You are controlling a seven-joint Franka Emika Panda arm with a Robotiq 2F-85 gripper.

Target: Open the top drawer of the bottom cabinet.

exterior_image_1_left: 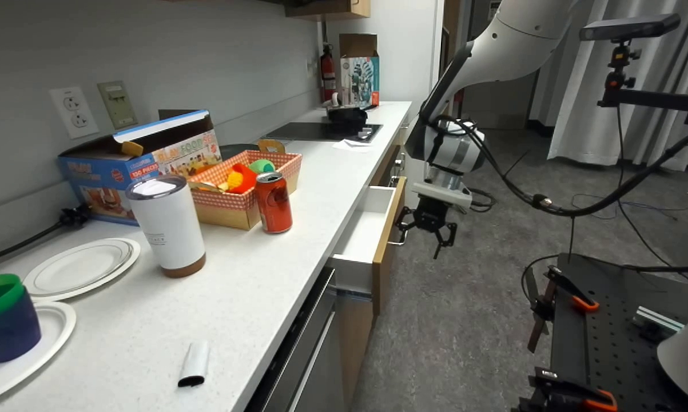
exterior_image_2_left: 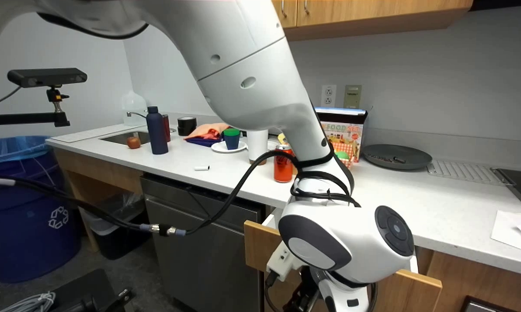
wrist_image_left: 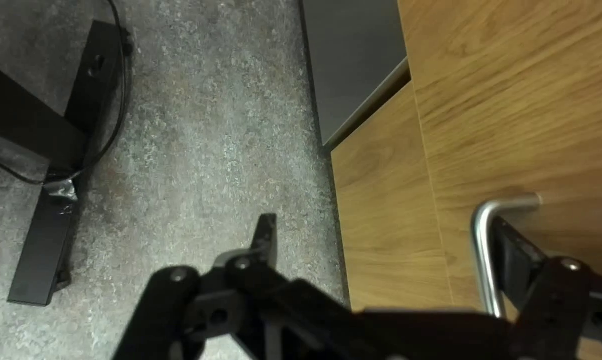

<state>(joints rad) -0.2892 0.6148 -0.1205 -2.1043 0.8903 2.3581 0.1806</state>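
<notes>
The top drawer [exterior_image_1_left: 385,257] is pulled part way out of the bottom cabinet [exterior_image_1_left: 352,343], its pale box showing in an exterior view. Its brown front [exterior_image_2_left: 260,247] also stands out in an exterior view, partly behind the arm. The metal bar handle [exterior_image_1_left: 400,240] is on that front and shows in the wrist view [wrist_image_left: 486,260]. My gripper [wrist_image_left: 385,222] is open. One finger is behind the handle bar, between bar and drawer front; the other is apart, over the floor. The gripper [exterior_image_1_left: 420,242] hangs at the drawer front in an exterior view and is mostly hidden in an exterior view behind the wrist.
A grey appliance front [exterior_image_2_left: 199,242] is beside the drawer. A red can [exterior_image_1_left: 274,203], a white tumbler [exterior_image_1_left: 169,229] and a checkered basket [exterior_image_1_left: 229,209] stand on the white countertop [exterior_image_1_left: 286,269]. A black table [exterior_image_1_left: 607,332] with clamps stands opposite. Cables hang from the arm.
</notes>
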